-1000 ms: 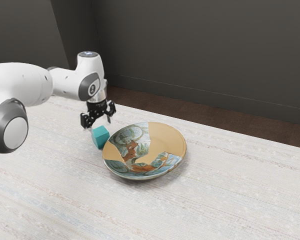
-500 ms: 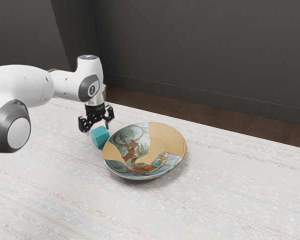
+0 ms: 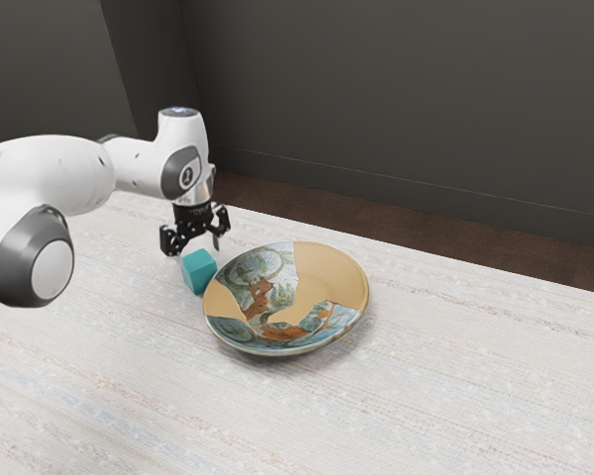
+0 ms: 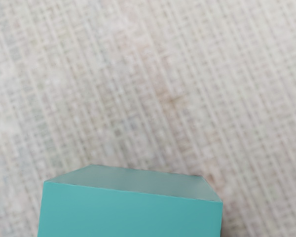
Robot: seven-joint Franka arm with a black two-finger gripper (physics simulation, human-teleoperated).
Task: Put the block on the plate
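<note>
Above and just behind the teal block [image 3: 199, 272], my gripper [image 3: 198, 248] stands open, its two fingers spread wide. The block rests on the table close beside the left rim of the plate [image 3: 320, 279], as the exterior view has it. Part of the far finger's tip shows past the block's top; the near one's tip is partly hidden by the block. In the wrist view the block [image 4: 130, 212] is large at the lower edge, under my hand, with its upper face and one side showing.
The pale woven table [image 3: 426, 396] extends around the plate and block, and its far edge runs below a dark wall [image 3: 406, 119]. The plate's raised rim is the nearest obstacle beside the block.
My hand came down around the block between the first two exterior pictures, then rose slightly and shifted a little toward the exterior view's right. Block and plate stayed about where they were.
</note>
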